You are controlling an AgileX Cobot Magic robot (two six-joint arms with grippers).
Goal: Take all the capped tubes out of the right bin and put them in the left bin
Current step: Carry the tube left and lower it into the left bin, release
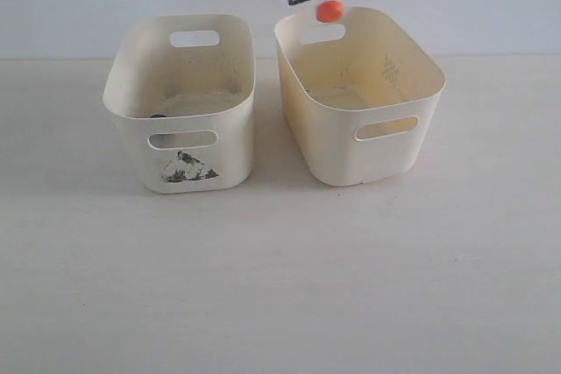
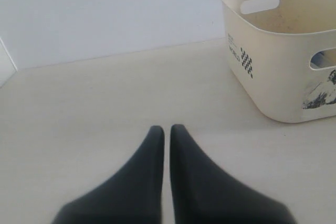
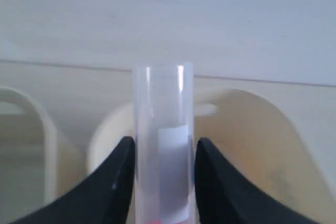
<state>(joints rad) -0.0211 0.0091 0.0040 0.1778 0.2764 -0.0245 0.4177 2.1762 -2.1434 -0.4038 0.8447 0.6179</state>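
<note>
Orange-capped tube is hanging at the top middle of the exterior view, above the far rim of the right bin, with the right gripper clenching its clear body. The carry is probably calling for moving leftward, clearing both rims, and releasing only once centred over the left bin. Left gripper is sitting pinched together, holding nothing, over the table.
</note>
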